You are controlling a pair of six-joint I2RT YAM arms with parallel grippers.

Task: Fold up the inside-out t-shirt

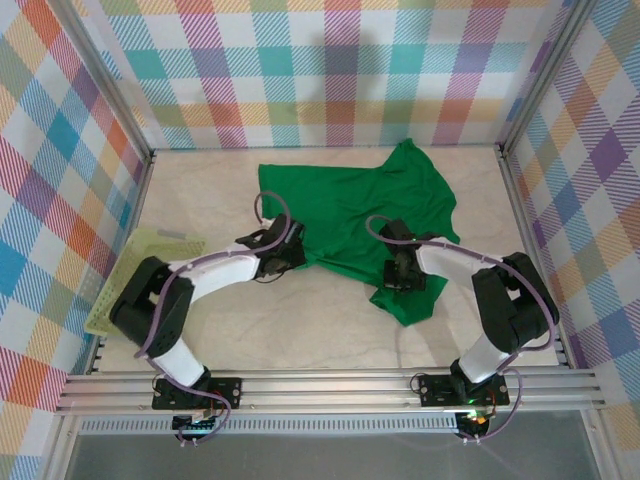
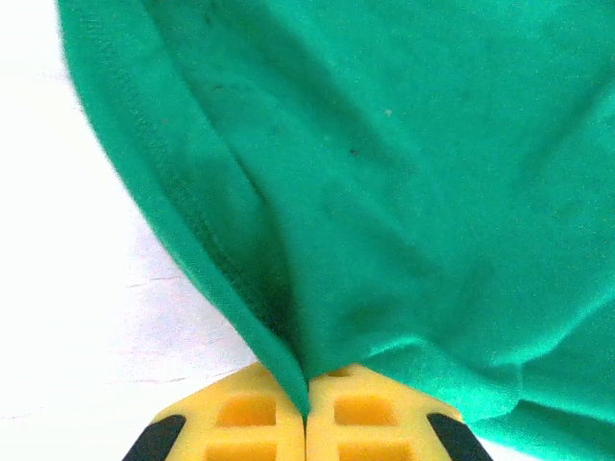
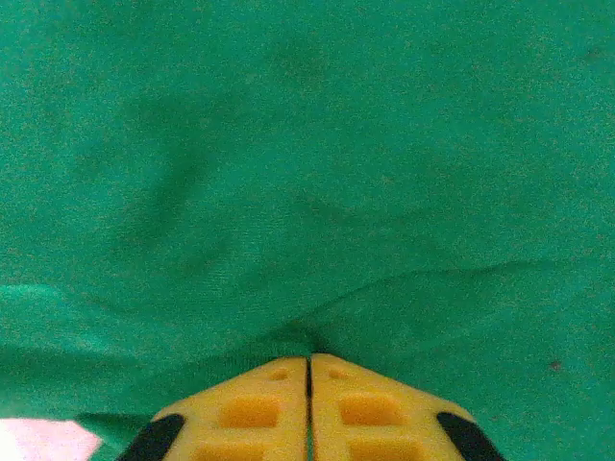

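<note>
We see a pale marbled table (image 1: pixel 320 330) ringed by checked walls (image 1: pixel 330 70) in pastel colours. At its left edge lies a yellow-green mesh basket (image 1: pixel 150 250), close to the left wall. A metal rail (image 1: pixel 330 385) runs along the near edge.

Pale bare tabletop (image 1: pixel 330 325) lies open across the near middle and in the far left corner. Bright green cloth t-shirt (image 1: pixel 340 200) spreads over the centre and far right. Pale yellow-green plastic mesh basket (image 1: pixel 125 270) leans at the left wall. Plaid-patterned walls (image 1: pixel 330 70) close three sides.
</note>
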